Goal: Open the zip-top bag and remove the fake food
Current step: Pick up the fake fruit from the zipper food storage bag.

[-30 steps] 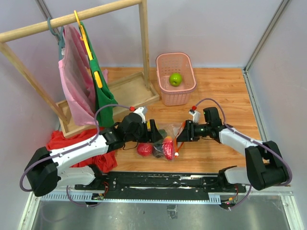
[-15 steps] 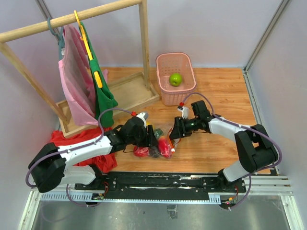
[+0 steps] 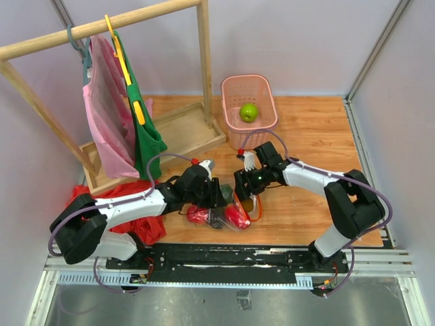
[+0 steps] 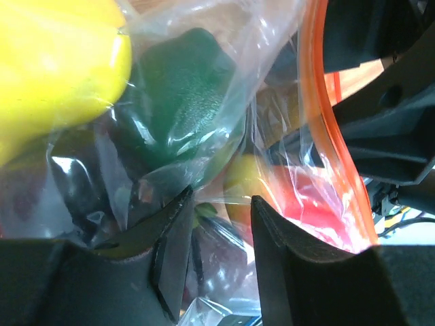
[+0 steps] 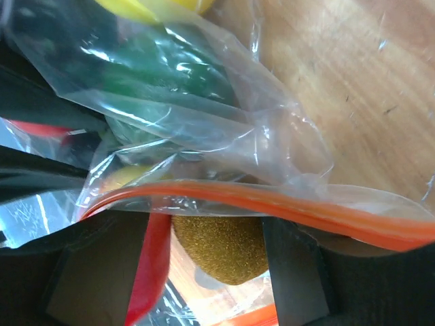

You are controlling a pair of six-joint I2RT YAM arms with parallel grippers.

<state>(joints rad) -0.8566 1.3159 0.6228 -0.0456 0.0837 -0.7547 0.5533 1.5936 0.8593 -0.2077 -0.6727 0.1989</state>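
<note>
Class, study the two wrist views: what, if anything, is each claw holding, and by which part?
Neither claw holds anything; both are open at the zip-top bag. The left claw is part open at its clear film; the right claw is open at the mouth, its fingers either side of a brown fake food.

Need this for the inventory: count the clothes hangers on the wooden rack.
2: a grey-green hanger at the rail's left end and a yellow hanger just right of it. None looks hidden.
</note>
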